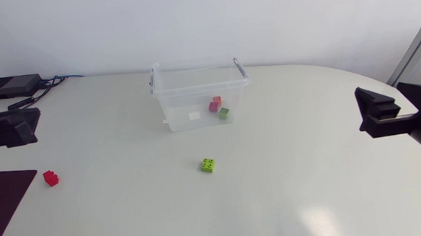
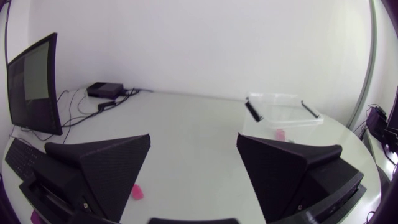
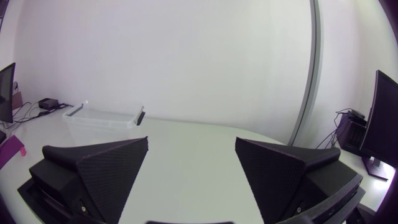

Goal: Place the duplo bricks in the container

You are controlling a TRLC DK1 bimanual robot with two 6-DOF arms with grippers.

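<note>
Table: white table [image 1: 294, 193], rounded along its far edge, with a plain pale wall behind it.
Left arm: is raised well above the table's left side. The left gripper [image 2: 193, 140] has its two fingers spread wide, with nothing held between them.
Right arm: sits at the table's right side, well apart from everything else. The right gripper [image 3: 191, 142] is spread just as wide and holds nothing.
Container: clear container [image 1: 198, 90], open at the top, with a grey clip handle at each end. It stands at the far middle of the table, ahead of both grippers.
Mat: dark mat [image 1: 4, 205], lying flat at the near left corner.
Box: black box [image 1: 10, 86] at the far left corner, with cables trailing from it along the table edge.
Bricks inside: pink brick [image 1: 214, 105] and small green brick [image 1: 224, 113] lie just beside each other on the container's floor, toward its right end. A bit of orange shows behind the pink one, too small to make out.
Loose green: lime brick [image 1: 208, 165], studs up, on open table in front of the container and apart from it.
Loose red: red brick [image 1: 50, 178] near the left edge, just beside the mat's far corner and near the left gripper.
</note>
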